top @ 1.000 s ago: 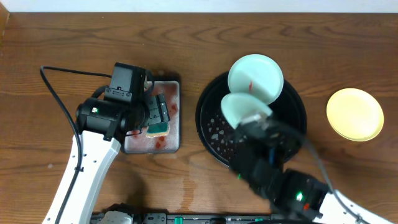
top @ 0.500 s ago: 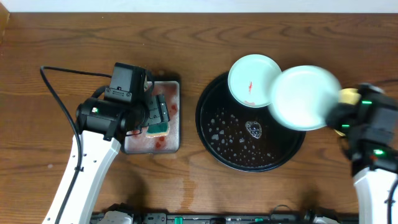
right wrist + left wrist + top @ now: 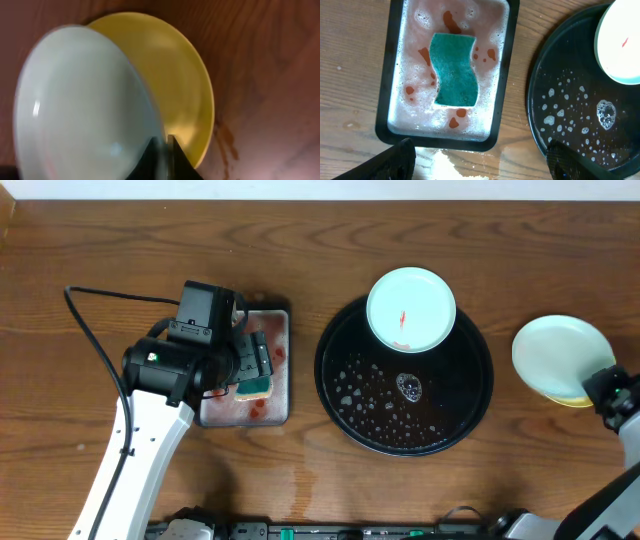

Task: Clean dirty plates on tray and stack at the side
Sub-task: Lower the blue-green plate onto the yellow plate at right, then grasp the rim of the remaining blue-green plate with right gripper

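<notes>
A pale mint plate point(image 3: 410, 308) with a red smear lies on the far rim of the round black tray point(image 3: 330, 395), which holds soap bubbles. On the bare wood at the right, a second mint plate point(image 3: 555, 352) rests tilted over the yellow plate point(image 3: 572, 399). My right gripper point(image 3: 164, 150) pinches the near rim of that mint plate point(image 3: 85, 100), above the yellow plate point(image 3: 175, 75). My left gripper point(image 3: 480, 162) hangs wide open and holds nothing. It is above the small rectangular tray point(image 3: 382, 125), where a green sponge point(image 3: 454, 70) lies in foam.
The rectangular tray point(image 3: 275, 415) of reddish foam sits left of the round tray point(image 3: 560, 120). A wet patch shines on the wood between my left fingers point(image 3: 395, 162). A black cable point(image 3: 85, 320) loops at the far left. A dark stain marks the wood beside the yellow plate.
My right gripper carried the mint plate from above the round tray to the right and set it down over the yellow plate. The left arm stayed still.
</notes>
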Controlling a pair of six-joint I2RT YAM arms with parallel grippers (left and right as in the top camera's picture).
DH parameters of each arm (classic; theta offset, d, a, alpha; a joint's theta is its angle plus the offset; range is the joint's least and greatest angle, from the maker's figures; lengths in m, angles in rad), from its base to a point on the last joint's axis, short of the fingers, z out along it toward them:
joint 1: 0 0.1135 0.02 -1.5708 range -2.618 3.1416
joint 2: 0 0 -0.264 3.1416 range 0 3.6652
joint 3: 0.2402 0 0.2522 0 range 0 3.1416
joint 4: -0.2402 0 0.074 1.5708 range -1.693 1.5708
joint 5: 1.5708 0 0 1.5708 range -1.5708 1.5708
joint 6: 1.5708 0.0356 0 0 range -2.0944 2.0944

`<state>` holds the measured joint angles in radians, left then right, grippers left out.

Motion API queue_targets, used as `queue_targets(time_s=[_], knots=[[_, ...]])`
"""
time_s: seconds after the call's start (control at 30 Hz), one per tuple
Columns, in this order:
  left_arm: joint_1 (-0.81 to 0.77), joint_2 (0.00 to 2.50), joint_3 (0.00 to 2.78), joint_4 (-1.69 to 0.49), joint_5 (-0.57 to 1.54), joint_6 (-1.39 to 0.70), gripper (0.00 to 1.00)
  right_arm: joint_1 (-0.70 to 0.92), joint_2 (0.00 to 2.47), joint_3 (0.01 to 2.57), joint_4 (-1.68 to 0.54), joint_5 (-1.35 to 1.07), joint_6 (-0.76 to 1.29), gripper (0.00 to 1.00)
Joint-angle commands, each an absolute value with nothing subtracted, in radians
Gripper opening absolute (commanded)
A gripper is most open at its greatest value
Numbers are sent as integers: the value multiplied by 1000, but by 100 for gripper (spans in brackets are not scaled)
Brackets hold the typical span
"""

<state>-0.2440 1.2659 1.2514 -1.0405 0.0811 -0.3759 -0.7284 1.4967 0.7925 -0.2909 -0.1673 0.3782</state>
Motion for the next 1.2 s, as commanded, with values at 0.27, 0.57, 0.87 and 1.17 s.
queue_targets(time_s=[0.27, 0.57, 0.87, 1.17], knots=[[-241, 1262, 1256, -1043, 86, -367, 84, -594, 1278, 894, -319, -641, 337, 41], [-241, 1262, 1256, -1043, 86, -367, 84, -58, 1185, 902, -474, -253, 135, 52], [-241, 1262, 1256, -1043, 86, -367, 84, 110, 1541, 900, -152, -12, -41, 56], [-241, 1262, 1256, -1043, 86, -367, 84, 101, 1785, 900, 30, -12, 10, 38]])
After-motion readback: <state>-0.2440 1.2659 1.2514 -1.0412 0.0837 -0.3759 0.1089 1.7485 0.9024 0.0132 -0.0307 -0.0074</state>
